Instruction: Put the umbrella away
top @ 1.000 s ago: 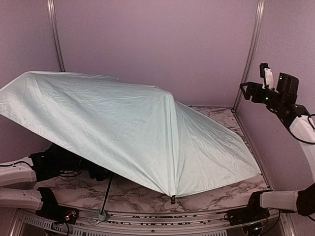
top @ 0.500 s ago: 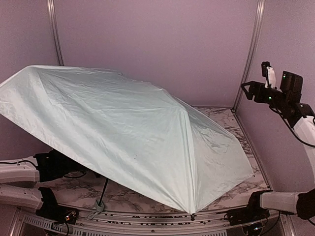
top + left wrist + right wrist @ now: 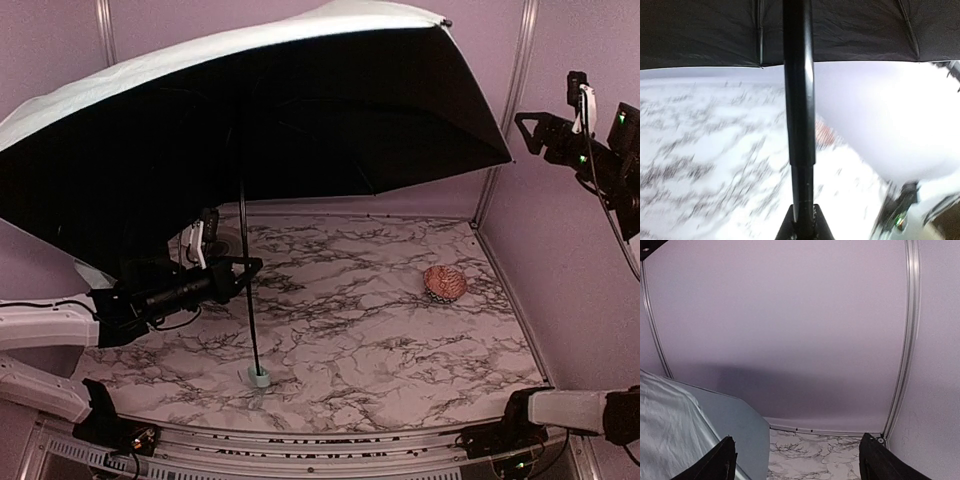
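Note:
The umbrella [image 3: 250, 130] stands open and nearly upright. Its black underside faces the top camera and its mint-green outer fabric [image 3: 120, 75] shows along the top rim. The slim black shaft [image 3: 250, 320] runs down to a small pale green handle [image 3: 258, 377] at its lower end. My left gripper [image 3: 248, 270] is shut on the shaft about halfway up. In the left wrist view the shaft [image 3: 799, 125] rises straight from the gripper [image 3: 802, 227]. My right gripper [image 3: 548, 105] hangs open high at the right, clear of the canopy. Nothing lies between its fingers [image 3: 720, 462], and mint fabric [image 3: 680, 430] shows below it to the left.
A pink patterned round lump [image 3: 444, 283] lies on the marble table [image 3: 350, 330] at the right. Purple walls with metal corner posts [image 3: 508, 110] close in the back and sides. The canopy spans most of the space above the table's left and middle.
The umbrella has swung up from lying canopy-down over the table to being held up by my left gripper. My left gripper has shut on the shaft. The right arm has risen slightly.

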